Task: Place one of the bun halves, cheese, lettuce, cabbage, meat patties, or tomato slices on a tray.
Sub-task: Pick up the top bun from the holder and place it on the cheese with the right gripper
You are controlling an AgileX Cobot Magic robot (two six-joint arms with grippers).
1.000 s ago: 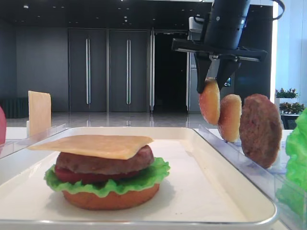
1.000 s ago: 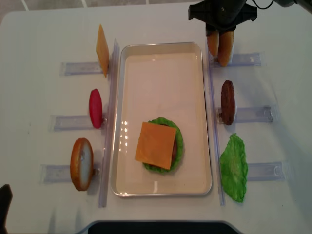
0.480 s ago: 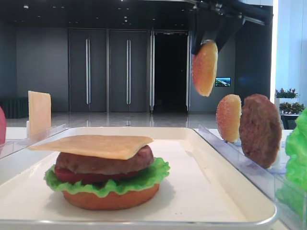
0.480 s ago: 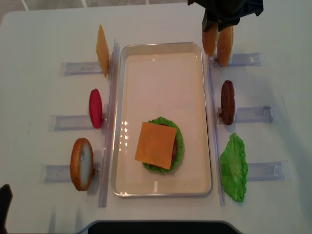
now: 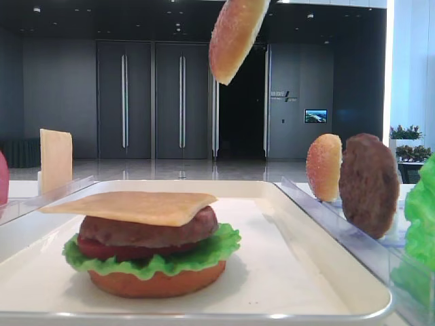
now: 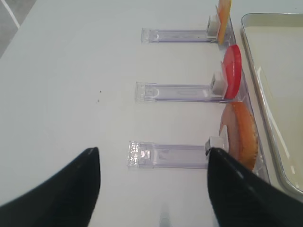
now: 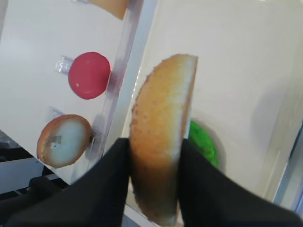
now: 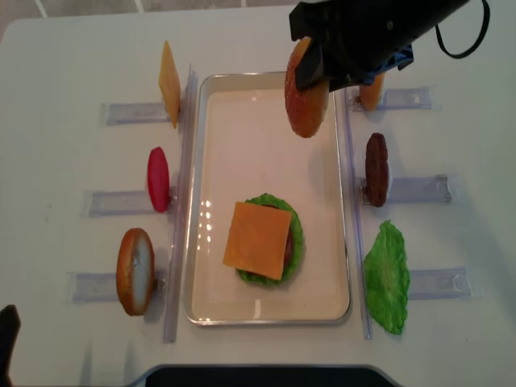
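My right gripper (image 7: pixel 154 142) is shut on a golden bun half (image 7: pixel 163 127), held on edge in the air. From above, that bun half (image 8: pixel 306 89) hangs over the far right part of the white tray (image 8: pixel 258 137). It appears at the top of the low view as the bun half (image 5: pixel 234 34). A stacked burger with a cheese slice (image 8: pixel 258 240) on top sits on the near part of the tray. My left gripper (image 6: pixel 152 152) is open above the table, left of a racked bun half (image 6: pixel 239 135), holding nothing.
Clear racks flank the tray. On the right stand another bun half (image 8: pixel 371 90), a meat patty (image 8: pixel 376 169) and a lettuce leaf (image 8: pixel 387 278). On the left stand a cheese slice (image 8: pixel 169 83), a tomato slice (image 8: pixel 159 179) and a bun half (image 8: pixel 135 270).
The right gripper has lifted the bun half up off the back right rack and carried it left, over the tray's far end. The left gripper has not moved.
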